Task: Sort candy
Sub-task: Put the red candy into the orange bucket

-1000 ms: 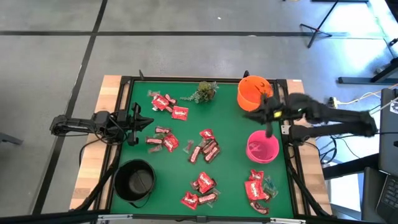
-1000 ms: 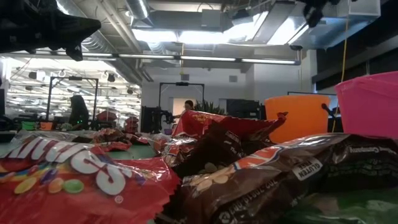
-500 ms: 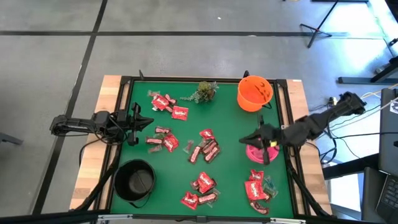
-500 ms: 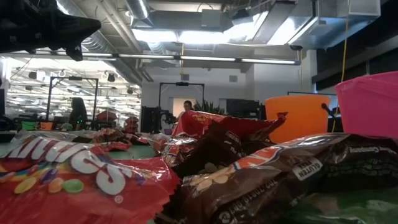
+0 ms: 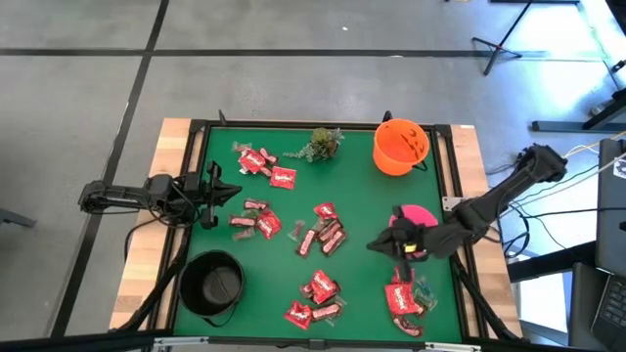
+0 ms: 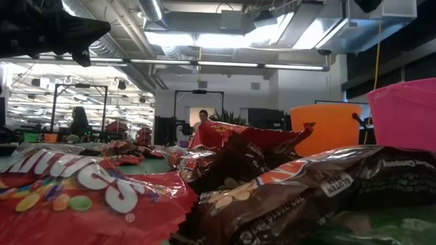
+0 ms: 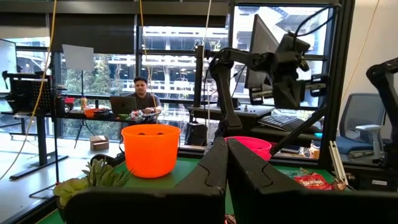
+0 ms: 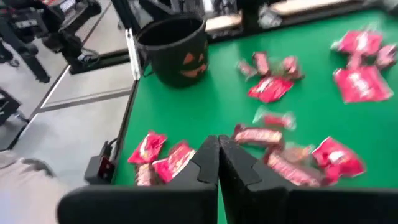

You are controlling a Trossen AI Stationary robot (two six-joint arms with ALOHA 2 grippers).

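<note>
High view: the right gripper [image 5: 399,244] sits over the near edge of the pink plastic bowl [image 5: 421,212], its arm bent in from the right table edge. Left gripper [image 5: 211,193] hovers high at the left edge of the green table mat [image 5: 362,200], arm folded, waiting. Three bowls counted: pink, an orange plastic bucket [image 5: 398,147] at the far right, a black bucket [image 5: 212,284] at the near left. Wrapped candy [image 5: 321,231], red packets and dark bars, lies in about five loose clusters across the mat; one green plant sprig [image 5: 322,143] at the far side.

Low view: candy wrappers [image 6: 88,190] fill the foreground; the orange bucket [image 6: 325,127] and pink bowl [image 6: 405,112] stand at right.

Left wrist view: the left fingers [image 7: 205,174] are pressed together, holding nothing. Orange bucket [image 7: 150,149] ahead; a person sits beyond the table.

Right wrist view: the right fingers [image 8: 205,165] are clenched together, empty, above scattered red candy [image 8: 165,160]; the black bucket [image 8: 175,48] shows a jack-o'-lantern face.
</note>
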